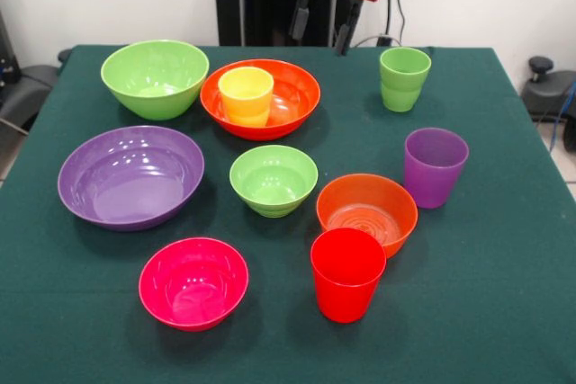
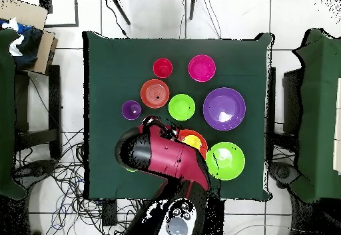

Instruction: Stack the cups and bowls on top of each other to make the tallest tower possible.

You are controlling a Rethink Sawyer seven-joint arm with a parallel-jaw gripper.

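Observation:
My gripper (image 1: 324, 26) hangs open and empty above the table, beside the large orange bowl (image 1: 301, 96). The yellow cup (image 1: 246, 94) stands upright inside that bowl. The large lime green bowl (image 1: 155, 76) sits to its left and the light green cup (image 1: 404, 78) to its right. Nearer the camera are the large purple bowl (image 1: 130, 175), small lime green bowl (image 1: 274, 179), small orange bowl (image 1: 367, 211), purple cup (image 1: 435, 166), red cup (image 1: 347, 272) and magenta-pink bowl (image 1: 193, 281). All stand apart, open side up. In the overhead view my arm (image 2: 166, 156) hides most of the light green cup.
The dark green table (image 1: 486, 249) carries everything. Other tables stand at both sides of the table (image 2: 320, 112). Cables lie on the floor (image 2: 60, 159) near the robot's base. A cardboard box (image 2: 33, 32) sits at the overhead view's top left.

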